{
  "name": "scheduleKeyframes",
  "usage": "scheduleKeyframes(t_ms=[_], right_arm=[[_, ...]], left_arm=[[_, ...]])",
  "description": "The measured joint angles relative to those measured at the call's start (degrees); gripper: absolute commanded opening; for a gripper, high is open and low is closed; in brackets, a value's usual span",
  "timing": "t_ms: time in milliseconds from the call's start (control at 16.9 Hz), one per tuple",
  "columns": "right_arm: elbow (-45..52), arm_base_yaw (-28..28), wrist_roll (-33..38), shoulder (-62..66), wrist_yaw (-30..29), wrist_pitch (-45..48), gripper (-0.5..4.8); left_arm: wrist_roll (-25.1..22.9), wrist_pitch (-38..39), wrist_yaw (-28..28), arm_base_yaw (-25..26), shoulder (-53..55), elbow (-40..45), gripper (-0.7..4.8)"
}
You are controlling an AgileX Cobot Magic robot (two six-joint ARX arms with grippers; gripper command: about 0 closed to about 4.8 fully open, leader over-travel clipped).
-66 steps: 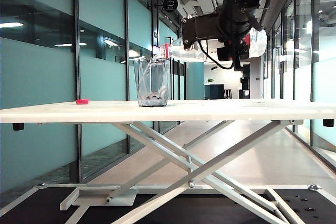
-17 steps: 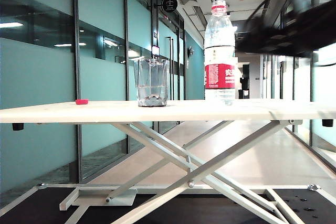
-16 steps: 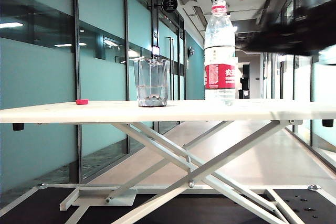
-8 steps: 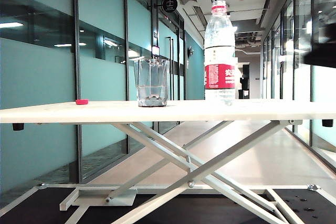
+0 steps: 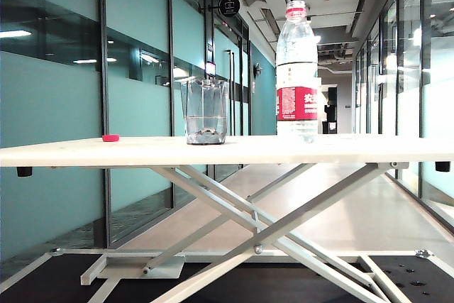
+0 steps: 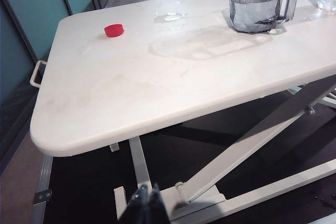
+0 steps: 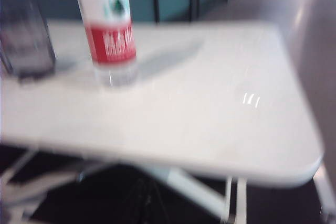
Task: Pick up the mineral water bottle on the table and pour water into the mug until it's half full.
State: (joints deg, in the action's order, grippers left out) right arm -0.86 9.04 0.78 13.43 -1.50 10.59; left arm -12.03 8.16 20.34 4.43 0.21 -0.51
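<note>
On the table (image 5: 234, 148): one mineral water bottle (image 5: 296, 69), one mug (image 5: 205, 111); both tools closed, empty, higher than its top.

All I see of my machine is the two claws: the left has two slim dark fingers (image 6: 139, 199) with pale edges. The right claw (image 7: 148, 199) is a dark blur.

One mineral water bottle (image 5: 296, 69), one mug (image 5: 205, 111), one red cap (image 6: 114, 30), one table (image 5: 355, 148)
</note>
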Motion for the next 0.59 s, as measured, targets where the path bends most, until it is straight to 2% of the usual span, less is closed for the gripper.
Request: scheduleKeyframes(t_ms=[178, 296, 474, 593], right_arm=[[0.28, -0.22, -1.07, -12.33, 1.97, -9.35, -0.07], [0.44, -2.05, -1.55, -12.81, 1.70, -12.26, -0.06], [0.44, -6.45, -1.99, -13.31, -0.28, -11.61, -0.06], [0.44, -11.61, -2.25, -13.33, -4.98, -9.55, -0.06]], left_arm=[[0.00, -0.02, 0.13, -0.02, 0.00, 0.00, -0.05], [-0.04, -0.87, 0.20, -0.09, 0.00, 0.07, -0.05], [0.02, -2.32, 0.20, -0.07, -0.02, 0.04, -0.05], [0.02, -2.36, 0.20, -0.07, 0.00, 0.04, -0.05]])
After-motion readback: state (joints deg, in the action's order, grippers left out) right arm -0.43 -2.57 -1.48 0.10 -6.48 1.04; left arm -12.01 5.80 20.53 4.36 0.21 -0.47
